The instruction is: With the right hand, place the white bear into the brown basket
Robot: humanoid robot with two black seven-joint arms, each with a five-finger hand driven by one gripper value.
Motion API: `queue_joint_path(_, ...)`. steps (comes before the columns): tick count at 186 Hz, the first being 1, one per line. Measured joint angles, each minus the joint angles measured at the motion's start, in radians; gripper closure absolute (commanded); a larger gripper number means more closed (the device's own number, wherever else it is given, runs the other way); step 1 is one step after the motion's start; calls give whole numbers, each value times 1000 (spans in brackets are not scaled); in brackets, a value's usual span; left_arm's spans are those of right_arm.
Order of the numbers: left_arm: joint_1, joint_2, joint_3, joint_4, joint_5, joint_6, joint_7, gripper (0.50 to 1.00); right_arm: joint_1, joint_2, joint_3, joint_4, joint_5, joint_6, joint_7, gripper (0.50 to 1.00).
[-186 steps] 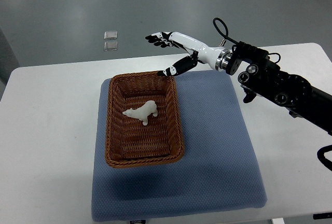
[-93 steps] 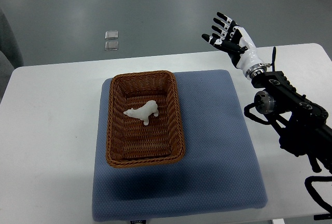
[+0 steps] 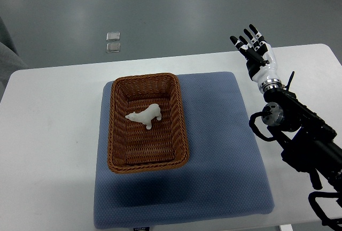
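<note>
Table (image 3: 48,135) is white and carries a blue mat (image 3: 224,151) across the centre of the frame. Left of centre, the basket (image 3: 184,135) sits on the mat, long axis running top to bottom. The bear (image 3: 145,116) lies inside it, in the upper half, on the woven floor, apart from every wall as far as this view shows. Judgement: the placement looks complete, with nothing left to move. At the upper right, the right hand (image 3: 258,54) is raised above the far right corner of the mat, well apart from the basket; its fingers (image 3: 250,34) are spread straight, palm empty, holding nothing. The dark arm (image 3: 299,135) runs down to the lower right edge. No left arm shows. Risks from here, as judgement only: they are small. If the arm swings back leftward at low height, the forearm or its loose cables could catch the basket's right rim and slide it on the soft mat, or tip the bear over. A further grasp attempt would undo a finished job. The bear is light, so a jolt to the table could shift it, though the walls should contain it.
</note>
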Motion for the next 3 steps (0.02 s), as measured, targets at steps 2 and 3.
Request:
queue_joint_path(2, -1, 0, 0, 0, 0, 0, 0, 500, 0, 0, 0, -1, 0, -1, 1, 581)
queue_joint_path(3, -1, 0, 0, 0, 0, 0, 0, 500, 0, 0, 0, -1, 0, -1, 1, 581)
